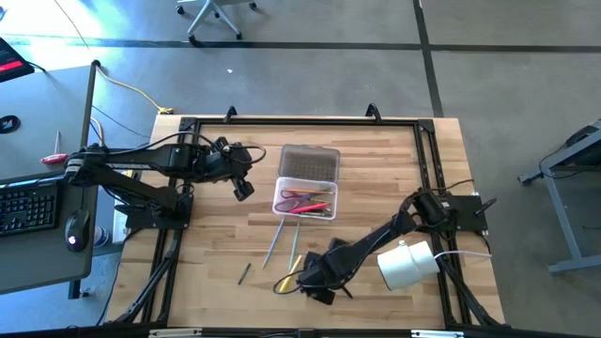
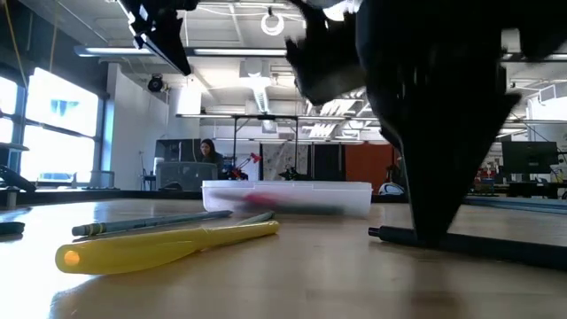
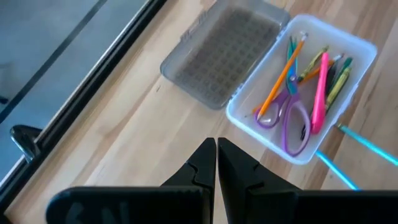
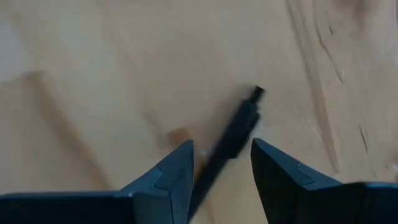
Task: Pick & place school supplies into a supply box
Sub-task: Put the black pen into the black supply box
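right gripper (image 4: pixel 222 163), fingers apart astride the thin black pen (image 4: pixel 231 138) at the table's 6 o'clock, should centre then close; left gripper (image 3: pixel 216 163) pinched together, idle.

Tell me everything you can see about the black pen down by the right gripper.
The black pen is a thin, dark, plastic-looking stick with a narrower tip at one end. It lies flat on the bare wooden table, near the front edge, apart from the supply box. The right gripper is lowered over it, its fingers open on either side of the barrel, not yet closed on it. Only the table visibly touches it.
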### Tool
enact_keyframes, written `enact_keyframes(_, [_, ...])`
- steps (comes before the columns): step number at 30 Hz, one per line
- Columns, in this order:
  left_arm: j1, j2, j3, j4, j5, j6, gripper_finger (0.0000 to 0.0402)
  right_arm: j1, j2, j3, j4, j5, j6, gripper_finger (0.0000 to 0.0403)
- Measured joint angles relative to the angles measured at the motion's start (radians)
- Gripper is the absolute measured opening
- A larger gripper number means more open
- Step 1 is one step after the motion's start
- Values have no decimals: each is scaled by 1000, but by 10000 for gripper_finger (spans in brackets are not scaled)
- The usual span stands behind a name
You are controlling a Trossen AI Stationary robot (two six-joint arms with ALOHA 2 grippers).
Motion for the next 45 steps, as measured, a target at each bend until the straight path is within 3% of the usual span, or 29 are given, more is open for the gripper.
enact_keyframes(10, [0,2,0,-7,3,1,53,-46,-9,-108,101,-34,-32,133])
enact_keyframes(13, [0,2,0,-7,3,2,53,-53,-9,-160,179,-53,-55,102])
enact_keyframes(17, [0,2,0,-7,3,3,53,-53,-11,-182,188,-49,-56,22])
enact_keyframes(20, [0,2,0,-6,2,2,53,-55,-7,-143,135,-36,-96,24])
enact_keyframes(24, [0,2,0,-6,-3,3,53,-68,-13,-39,36,44,-207,36])
enact_keyframes(28, [0,2,0,-3,-5,3,53,-126,-21,100,37,248,-387,10])
enact_keyframes(35, [0,2,0,0,-6,4,53,-288,-22,223,105,390,-660,9])
enact_keyframes(41, [0,2,0,-1,-5,35,53,-429,-24,151,150,323,-756,5])
enact_keyframes(45, [0,2,0,-2,-6,37,53,-461,-23,50,145,192,-703,16])
